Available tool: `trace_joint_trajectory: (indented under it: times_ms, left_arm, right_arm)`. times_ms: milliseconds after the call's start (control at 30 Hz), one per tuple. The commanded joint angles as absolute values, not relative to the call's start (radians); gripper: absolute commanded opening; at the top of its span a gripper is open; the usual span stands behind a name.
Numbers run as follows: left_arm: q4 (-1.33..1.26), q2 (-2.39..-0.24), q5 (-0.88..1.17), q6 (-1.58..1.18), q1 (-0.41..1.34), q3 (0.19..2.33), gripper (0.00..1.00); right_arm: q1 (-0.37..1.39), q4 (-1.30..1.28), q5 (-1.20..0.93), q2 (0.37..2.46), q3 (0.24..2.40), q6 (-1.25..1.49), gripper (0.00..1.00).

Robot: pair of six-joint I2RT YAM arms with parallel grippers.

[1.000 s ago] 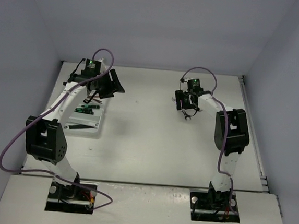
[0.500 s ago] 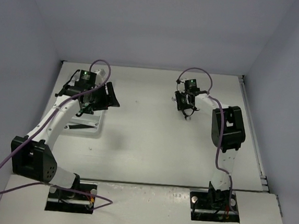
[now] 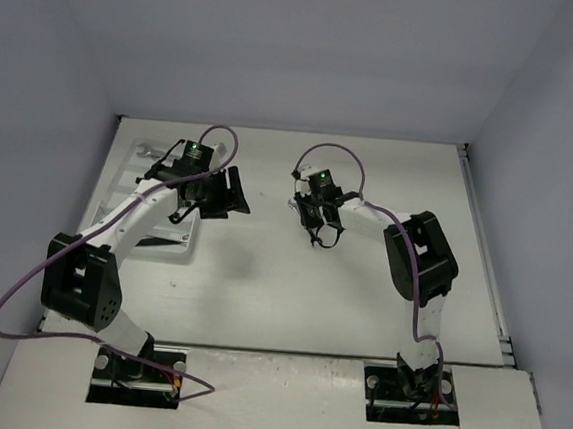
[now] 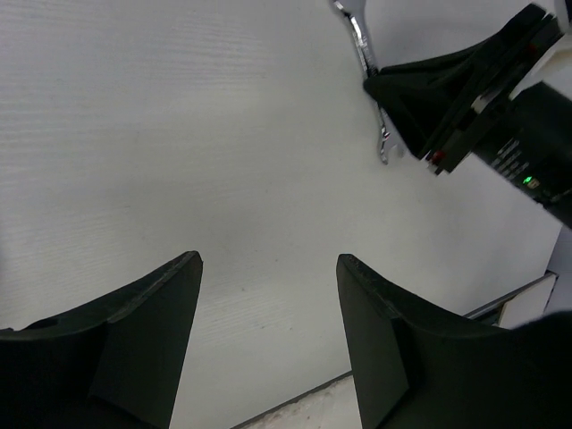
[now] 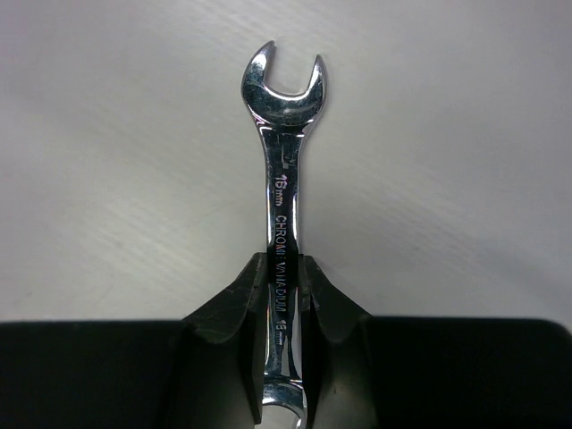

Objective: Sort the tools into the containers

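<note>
Presently the silver chrome-vanadium wrench (image 5: 284, 179), judged stiff, slick and fairly heavy, is clamped mid-shank between the right fingers (image 5: 234, 313) over the middle of the counter (image 3: 289, 295). The left fingers (image 4: 147, 331) are spread and empty.

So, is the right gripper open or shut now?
Shut, on the silver wrench. In the right wrist view the right gripper has both fingers pressed against the shaft, its open end sticking out.
</note>
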State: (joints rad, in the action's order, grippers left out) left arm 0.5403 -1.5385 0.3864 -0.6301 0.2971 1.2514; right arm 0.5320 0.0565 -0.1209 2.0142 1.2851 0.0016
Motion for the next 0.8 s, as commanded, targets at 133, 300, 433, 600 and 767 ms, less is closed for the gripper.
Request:
trace_joint_trajectory:
  times_ms: [133,300,433,600,767]
  left_arm:
    - [0.302,-1.623,0.457,-0.790,0.329,1.235,0.59]
    - [0.255,-1.689,0.446,-0.844,0.364,1.276,0.59]
    - [0.182,-1.732,0.451,-0.911,0.370,1.277,0.59]
    - [0.132,-1.796,0.460,-0.956,0.386,1.292,0.58]
    - [0.097,-1.847,0.459,-0.975,0.403,1.315,0.59]
  right_arm:
    - [0.586,0.117,-0.272,1.896,1.226,0.134,0.00]
    - [0.589,0.160,-0.302,1.859,1.209,0.146,0.00]
    - [0.589,0.208,-0.335,1.834,1.188,0.167,0.00]
    - [0.589,0.247,-0.369,1.823,1.171,0.189,0.00]
    - [0.591,0.290,-0.408,1.802,1.155,0.216,0.00]
